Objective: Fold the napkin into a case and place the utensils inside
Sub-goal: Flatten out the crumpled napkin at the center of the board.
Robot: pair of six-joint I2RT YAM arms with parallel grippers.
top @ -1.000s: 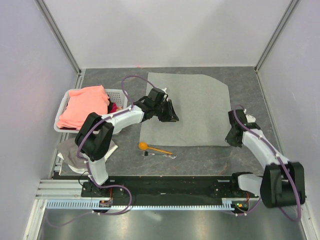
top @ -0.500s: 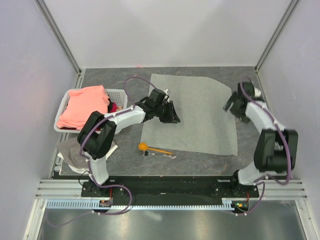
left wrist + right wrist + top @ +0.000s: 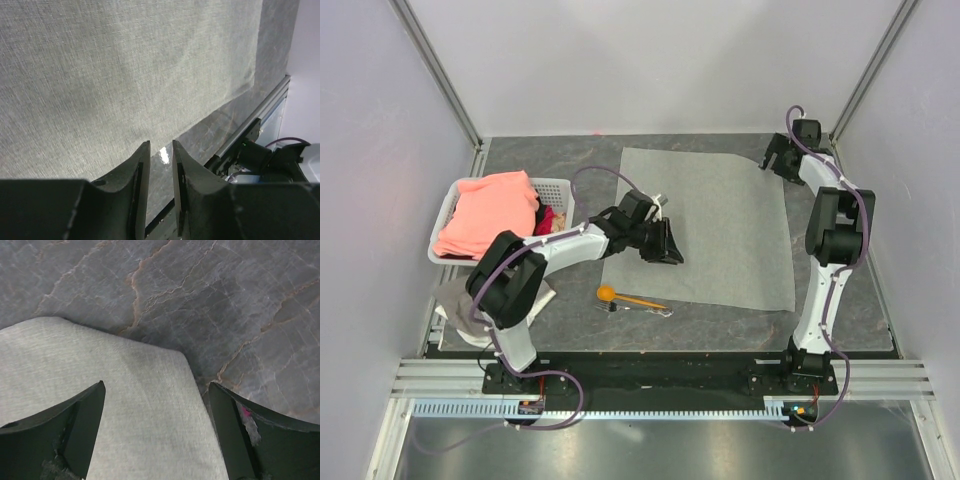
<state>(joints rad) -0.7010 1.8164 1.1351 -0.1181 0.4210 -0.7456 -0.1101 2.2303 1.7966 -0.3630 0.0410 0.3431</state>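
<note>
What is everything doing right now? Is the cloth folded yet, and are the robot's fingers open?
Napkin: spread flat, not folded.
Spoon: lying loose by the napkin's near edge.
Fork: lying beside the spoon.
Basket: upright, holding a pink cloth.
Left fingers: slightly open, empty, over the napkin.
Right fingers: wide open, empty, over the napkin's far corner.
</note>
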